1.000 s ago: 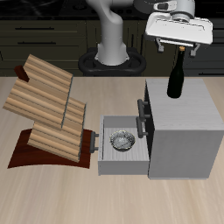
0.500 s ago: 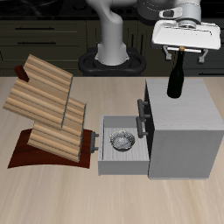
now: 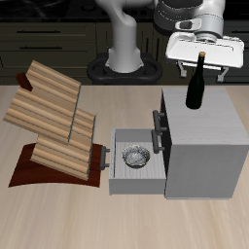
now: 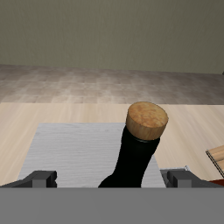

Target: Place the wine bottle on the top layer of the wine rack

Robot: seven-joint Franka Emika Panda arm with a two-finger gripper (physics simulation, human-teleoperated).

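The bottle [image 3: 196,89] stood upright on the grey cabinet [image 3: 209,131], far from the rack [image 3: 51,117]. The gripper [image 3: 201,66], fingers apart, straddled its neck. Glass looked heavy and slippery; grip the neck firmly.

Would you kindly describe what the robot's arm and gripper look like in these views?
The arm is a simulator render with glossy white, rounded segments and grey joint sections, rising from a dark round base. The gripper has a wide, flat white body and short dark fingers. No cables or markings are discernible.
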